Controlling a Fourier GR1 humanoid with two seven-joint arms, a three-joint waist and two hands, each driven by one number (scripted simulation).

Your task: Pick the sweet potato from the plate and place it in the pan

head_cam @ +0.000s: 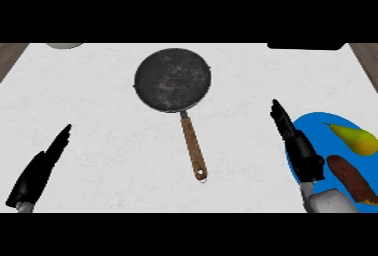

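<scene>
Potato (353, 179) lies untouched on the blue plate (317, 122) at the worktop's right edge beside a pear (356, 139), so the pick is not begun: the right robot hand (295, 142), fingers straight, must move right and close round it, the pan (173, 79) waiting mid-worktop, the left robot hand (40, 169) resting with fingers straight and together.

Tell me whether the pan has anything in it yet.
Empty. The pan shows only its bare dark base, and the sweet potato lies on the blue plate beside a pear.
</scene>
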